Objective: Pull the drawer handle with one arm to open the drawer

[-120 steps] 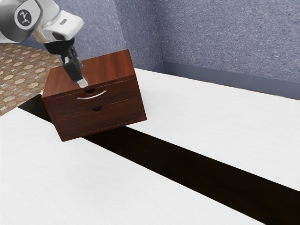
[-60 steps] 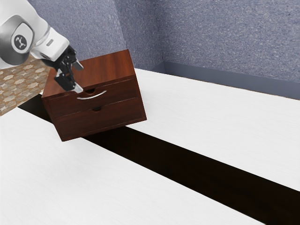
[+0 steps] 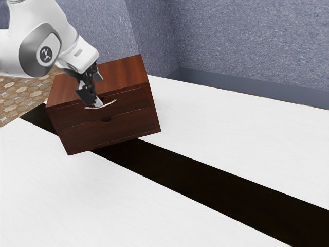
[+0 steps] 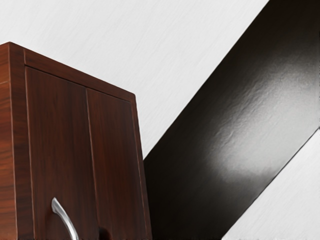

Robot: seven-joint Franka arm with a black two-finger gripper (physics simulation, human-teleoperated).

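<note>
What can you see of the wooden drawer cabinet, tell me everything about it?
The cabinet is a box of dark reddish wood with two drawer fronts, both looking flush and shut. The upper drawer carries a curved silver handle; the lower drawer shows a small dark notch. It stands upright, askew, partly on the table's black strip. The claw is at the handle's end toward the exterior view's left.

The white arm (image 3: 43,49) reaches in from the upper left, and its black pincer (image 3: 91,102) points down and to the right, at a slant.

Speckled blue walls (image 3: 247,36) stand behind a white, black-striped table (image 3: 241,128).
</note>
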